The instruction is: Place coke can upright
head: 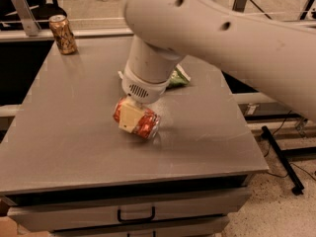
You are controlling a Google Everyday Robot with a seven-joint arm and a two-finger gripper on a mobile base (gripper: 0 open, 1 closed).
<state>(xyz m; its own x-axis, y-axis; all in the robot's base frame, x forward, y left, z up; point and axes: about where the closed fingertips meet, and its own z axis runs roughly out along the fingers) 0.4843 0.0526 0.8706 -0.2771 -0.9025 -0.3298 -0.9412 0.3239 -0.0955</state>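
The coke can [148, 125] is red-orange with white lettering and lies on its side near the middle of the grey table [69, 137], its silver end facing right-front. My gripper [132, 118] comes down at a tilt on it from above. One cream finger pad [129, 118] presses on the can's near side. The other finger is hidden behind the can. The jaws stand closed around the can's body. The wrist and the large white arm cover the space above the can.
A brown-gold patterned can [63, 33] stands upright at the table's far left corner. A green chip bag [177, 78] lies just behind the wrist, partly hidden. A drawer with a black handle [136, 215] sits below the table's front edge. The floor drops away to the right.
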